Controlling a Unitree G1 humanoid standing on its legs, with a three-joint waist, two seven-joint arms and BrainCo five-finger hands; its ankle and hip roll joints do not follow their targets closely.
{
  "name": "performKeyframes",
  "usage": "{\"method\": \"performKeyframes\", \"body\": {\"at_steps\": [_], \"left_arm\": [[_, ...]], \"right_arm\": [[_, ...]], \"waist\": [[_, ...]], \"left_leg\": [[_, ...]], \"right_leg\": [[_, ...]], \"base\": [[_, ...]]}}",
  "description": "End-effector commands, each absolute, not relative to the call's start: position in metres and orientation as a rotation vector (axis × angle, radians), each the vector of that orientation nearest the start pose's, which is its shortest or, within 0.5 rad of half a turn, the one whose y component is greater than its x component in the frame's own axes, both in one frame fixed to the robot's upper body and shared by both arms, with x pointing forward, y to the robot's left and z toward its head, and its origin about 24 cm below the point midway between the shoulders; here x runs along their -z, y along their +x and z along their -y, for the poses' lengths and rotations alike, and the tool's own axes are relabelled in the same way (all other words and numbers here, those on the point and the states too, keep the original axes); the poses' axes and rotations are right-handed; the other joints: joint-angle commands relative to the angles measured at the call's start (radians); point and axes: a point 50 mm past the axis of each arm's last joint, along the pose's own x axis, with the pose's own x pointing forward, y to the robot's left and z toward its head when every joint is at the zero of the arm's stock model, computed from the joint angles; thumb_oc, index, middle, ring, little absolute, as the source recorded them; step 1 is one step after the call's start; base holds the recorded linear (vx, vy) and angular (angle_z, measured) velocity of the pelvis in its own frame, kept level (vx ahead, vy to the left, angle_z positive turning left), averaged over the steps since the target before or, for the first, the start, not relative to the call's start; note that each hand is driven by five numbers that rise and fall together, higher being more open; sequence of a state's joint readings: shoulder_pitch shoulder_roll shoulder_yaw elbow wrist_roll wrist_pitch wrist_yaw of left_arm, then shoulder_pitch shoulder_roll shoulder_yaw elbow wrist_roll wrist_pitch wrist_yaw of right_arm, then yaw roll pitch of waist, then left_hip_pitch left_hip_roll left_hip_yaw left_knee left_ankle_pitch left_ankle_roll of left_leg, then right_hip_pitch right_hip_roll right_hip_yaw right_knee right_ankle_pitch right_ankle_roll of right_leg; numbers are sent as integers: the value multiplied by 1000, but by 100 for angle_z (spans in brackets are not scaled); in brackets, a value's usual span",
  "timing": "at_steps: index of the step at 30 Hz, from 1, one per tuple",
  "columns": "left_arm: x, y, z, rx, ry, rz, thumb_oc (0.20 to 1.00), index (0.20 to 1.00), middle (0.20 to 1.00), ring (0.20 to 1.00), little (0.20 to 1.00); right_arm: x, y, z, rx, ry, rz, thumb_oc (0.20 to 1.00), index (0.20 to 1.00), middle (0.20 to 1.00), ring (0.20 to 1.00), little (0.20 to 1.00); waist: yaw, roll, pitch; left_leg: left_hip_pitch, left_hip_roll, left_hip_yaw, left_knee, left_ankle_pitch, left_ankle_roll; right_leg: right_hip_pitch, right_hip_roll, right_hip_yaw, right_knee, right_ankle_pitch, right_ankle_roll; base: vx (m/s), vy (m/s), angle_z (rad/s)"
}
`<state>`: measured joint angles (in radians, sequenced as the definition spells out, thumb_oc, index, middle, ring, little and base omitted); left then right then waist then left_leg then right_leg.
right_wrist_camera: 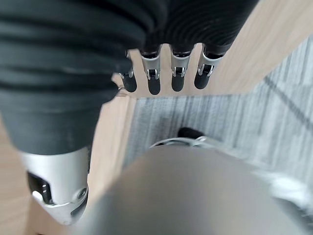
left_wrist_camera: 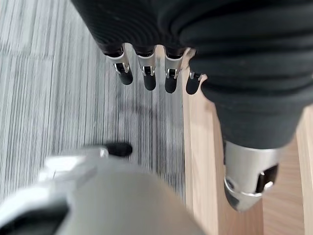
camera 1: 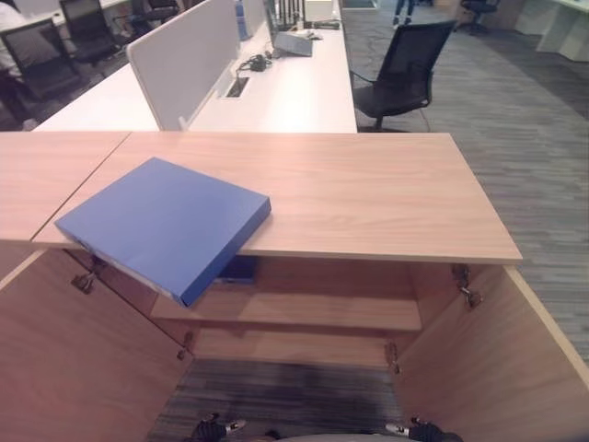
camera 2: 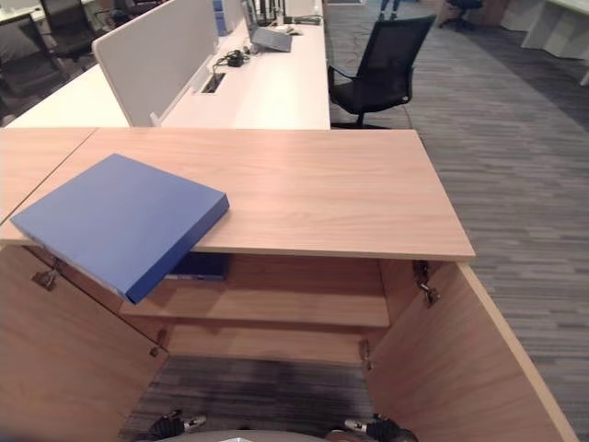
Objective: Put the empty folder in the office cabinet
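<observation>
In front of me, across the middle of the frame, runs the light wooden top [camera 1: 368, 198] of the cabinet. On its left part, towards the lower left of the frame, lies the blue folder [camera 1: 166, 226], flat and turned at an angle, one corner jutting out past the front edge over the open compartment. Below the top, in the lower middle of the frame, a wooden shelf [camera 1: 313, 311] crosses the inside, and a dark blue thing [camera 1: 239, 269] sits on it just under the folder's overhanging corner. Both doors stand open, at lower left [camera 1: 74, 368] and lower right [camera 1: 506, 368]
</observation>
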<state>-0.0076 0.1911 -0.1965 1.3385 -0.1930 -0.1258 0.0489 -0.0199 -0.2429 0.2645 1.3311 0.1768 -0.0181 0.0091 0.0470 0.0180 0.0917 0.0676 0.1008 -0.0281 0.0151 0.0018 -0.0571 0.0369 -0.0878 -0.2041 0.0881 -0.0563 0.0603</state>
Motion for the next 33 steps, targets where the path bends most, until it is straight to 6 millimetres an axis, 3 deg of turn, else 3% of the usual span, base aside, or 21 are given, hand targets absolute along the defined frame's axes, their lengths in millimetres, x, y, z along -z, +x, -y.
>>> {"method": "performKeyframes", "body": {"at_steps": [1, 2, 3, 4, 6, 8, 9, 11, 12, 13, 15, 18, 20, 21, 22, 23, 24, 25, 28, 31, 33], "left_arm": [[159, 106, -224, -198, 106, -1107, 1000, 1000, 1000, 1000, 1000], [159, 106, -224, -198, 106, -1107, 1000, 1000, 1000, 1000, 1000], [161, 104, -221, -195, 90, -1111, 1000, 1000, 1000, 1000, 1000], [161, 104, -221, -195, 90, -1111, 1000, 1000, 1000, 1000, 1000], [162, 100, -220, -199, 88, -1122, 1000, 1000, 1000, 1000, 1000], [163, 96, -220, -157, 130, -1142, 1000, 1000, 1000, 1000, 1000], [163, 95, -221, -155, 132, -1143, 1000, 1000, 1000, 1000, 1000], [163, 95, -221, -150, 139, -1144, 1000, 1000, 1000, 1000, 1000], [162, 98, -222, -132, 163, -1139, 1000, 1000, 1000, 1000, 1000], [162, 98, -222, -132, 163, -1139, 1000, 1000, 1000, 1000, 1000], [161, 106, -220, -95, 199, -1118, 1000, 1000, 1000, 1000, 1000], [157, 120, -216, -70, 219, -1073, 1000, 1000, 1000, 1000, 1000], [156, 125, -211, -66, 195, -1056, 1000, 1000, 1000, 1000, 1000], [156, 125, -211, -66, 195, -1055, 1000, 1000, 1000, 1000, 1000], [157, 123, -210, -60, 195, -1061, 1000, 1000, 1000, 1000, 1000], [157, 123, -210, -60, 195, -1061, 1000, 1000, 1000, 1000, 1000], [161, 113, -208, -22, 217, -1108, 1000, 1000, 1000, 1000, 1000], [161, 113, -208, -22, 217, -1108, 1000, 1000, 1000, 1000, 1000], [162, 106, -214, -31, 216, -1137, 1000, 1000, 1000, 1000, 1000], [161, 108, -218, -67, 180, -1128, 1000, 1000, 1000, 1000, 1000], [159, 112, -218, -109, 113, -1102, 1000, 1000, 1000, 1000, 1000]], "right_arm": [[166, 84, 229, 59, -238, -1292, 1000, 1000, 1000, 1000, 1000], [166, 84, 229, 59, -238, -1292, 1000, 1000, 1000, 1000, 1000], [165, 82, 234, 70, -250, -1305, 1000, 1000, 1000, 1000, 1000], [165, 82, 234, 70, -250, -1305, 1000, 1000, 1000, 1000, 1000], [164, 81, 238, 80, -254, -1307, 1000, 1000, 1000, 1000, 1000], [162, 82, 247, 137, -221, -1301, 1000, 1000, 1000, 1000, 1000], [161, 82, 250, 158, -208, -1293, 1000, 1000, 1000, 1000, 1000], [160, 83, 253, 179, -190, -1287, 1000, 1000, 1000, 1000, 1000], [160, 80, 257, 199, -175, -1292, 1000, 1000, 1000, 1000, 1000], [160, 80, 257, 199, -175, -1292, 1000, 1000, 1000, 1000, 1000], [159, 77, 260, 223, -159, -1300, 1000, 1000, 1000, 1000, 1000], [158, 79, 263, 282, -100, -1286, 1000, 1000, 1000, 1000, 1000], [155, 85, 269, 341, -73, -1260, 1000, 1000, 1000, 1000, 1000], [155, 85, 270, 341, -73, -1260, 1000, 1000, 1000, 1000, 1000], [154, 88, 271, 363, -58, -1251, 1000, 1000, 1000, 1000, 1000], [154, 88, 271, 363, -58, -1251, 1000, 1000, 1000, 1000, 1000], [154, 93, 269, 376, -28, -1240, 1000, 1000, 1000, 1000, 1000], [154, 93, 269, 376, -28, -1240, 1000, 1000, 1000, 1000, 1000], [155, 97, 261, 334, -41, -1235, 1000, 1000, 1000, 1000, 1000], [157, 99, 253, 294, -55, -1247, 1000, 1000, 1000, 1000, 1000], [158, 99, 250, 287, -50, -1245, 1000, 1000, 1000, 1000, 1000]], "waist": [[5, -63, 55], [4, -63, 55], [0, -55, 54], [0, -55, 55], [-3, -52, 41], [-26, -30, 21], [-29, -17, 18], [-33, -2, 8], [-47, 13, -5], [-47, 13, -5], [-57, 16, -13], [-60, 0, -11], [-47, 2, -17], [-47, 1, -17], [-42, 8, -17], [-43, 8, -16], [-41, 21, -4], [-41, 21, -4], [-43, 13, 10], [-50, 9, 21], [-45, 5, 28]], "left_leg": [[-94, -4, -22, 155, -22, -15], [-95, -3, -23, 156, -22, -15], [-98, 36, -8, 142, 11, -23], [-97, 36, -8, 141, 12, -23], [-86, 86, -8, 97, 37, -30], [-82, 191, 17, 21, 133, -47], [-78, 205, 13, -1, 153, -56], [-68, 209, 4, -27, 139, -64], [-59, 192, 9, -35, 107, -79], [-59, 191, 9, -34, 107, -79], [-38, 141, 26, -57, 59, -77], [-10, 48, 59, -76, 4, -32], [16, -36, 96, -100, -33, 17], [16, -37, 96, -100, -33, 18], [19, -59, 109, -102, -46, 30], [19, -59, 109, -102, -46, 30], [37, -90, 135, -102, -65, 57], [37, -90, 136, -102, -65, 57], [47, -106, 138, -102, -65, 73], [53, -111, 137, -102, -57, 83], [64, -115, 136, -102, -59, 87]], "right_leg": [[75, -15, 16, -65, -7, -12], [75, -14, 15, -65, -7, -12], [78, -22, 13, -69, -10, -7], [79, -22, 14, -69, -10, -7], [74, -40, 24, -68, -14, 5], [56, -83, 36, -45, -23, 30], [54, -92, 45, -37, -26, 37], [49, -106, 53, -31, -27, 48], [52, -147, 43, -25, -14, 70], [52, -147, 43, -25, -14, 70], [58, -211, 37, -38, 36, 104], [29, -310, 50, -46, 202, 140], [10, -386, -16, -69, 321, 154], [10, -387, -17, -70, 322, 155], [2, -406, -78, -64, 329, 152], [2, -406, -78, -64, 329, 152], [-7, -380, -166, 10, 263, 129], [-8, -379, -165, 11, 262, 128], [-13, -320, -144, 31, 220, 119], [-38, -246, -72, 46, 167, 97], [-36, -228, -54, 46, 158, 93]], "base": [[-93, -84, 80], [-49, 19, 60], [-3, 56, 16], [22, 110, 18], [60, 155, 12], [133, 424, -1], [109, 362, 7], [97, 383, 4], [119, 484, -3], [108, 547, -3], [79, 500, 2], [46, 539, 13], [40, 614, -12], [14, 511, -33], [-4, 169, -26], [-30, 552, -38], [-26, 384, -35], [-34, 458, -51], [-9, 141, -15], [-20, 87, -3], [2, 37, -12]]}}
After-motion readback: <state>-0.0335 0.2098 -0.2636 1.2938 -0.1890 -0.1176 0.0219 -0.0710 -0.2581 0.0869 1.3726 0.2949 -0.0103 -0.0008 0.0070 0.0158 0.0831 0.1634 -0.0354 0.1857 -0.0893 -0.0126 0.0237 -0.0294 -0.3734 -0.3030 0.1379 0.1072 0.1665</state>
